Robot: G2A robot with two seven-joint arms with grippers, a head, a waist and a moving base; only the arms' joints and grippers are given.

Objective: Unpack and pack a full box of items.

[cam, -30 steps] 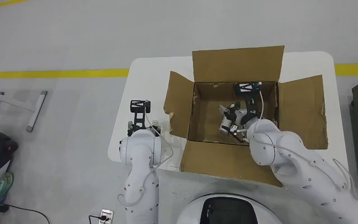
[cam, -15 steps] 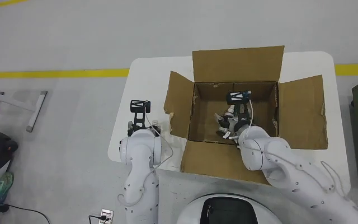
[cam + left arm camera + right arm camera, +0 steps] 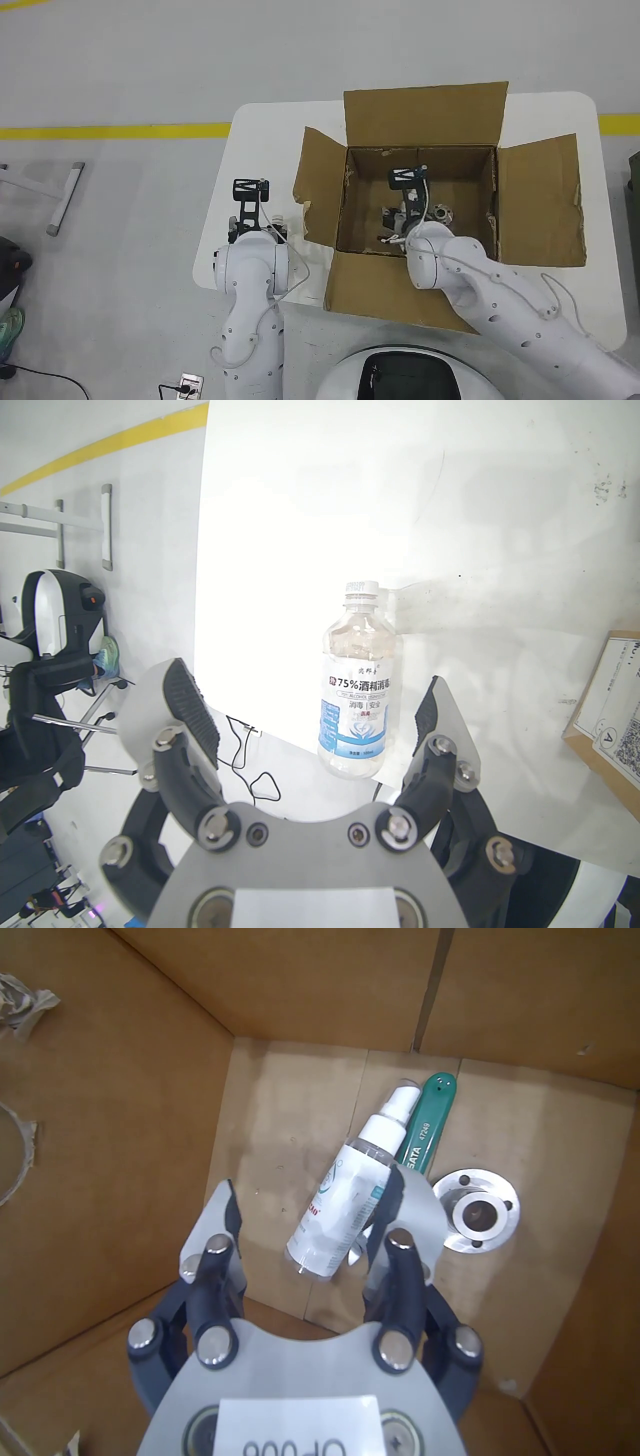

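An open cardboard box stands on the white table. On its floor lie a white spray bottle, a green-handled tool and a round metal flange. My right gripper hangs open inside the box just above the spray bottle, whose lower body sits between the fingers; from above the gripper is left of centre in the box. My left gripper is open over the table's near left edge. A clear bottle with a white cap lies on its side just beyond its fingertips.
The box's four flaps are folded outward, and its walls rise close around the right gripper. One box corner lies to the side of the left gripper. Bare table stretches beyond the clear bottle.
My right gripper has moved leftward inside the box, from the right side to over the spray bottle. The left arm has kept still.
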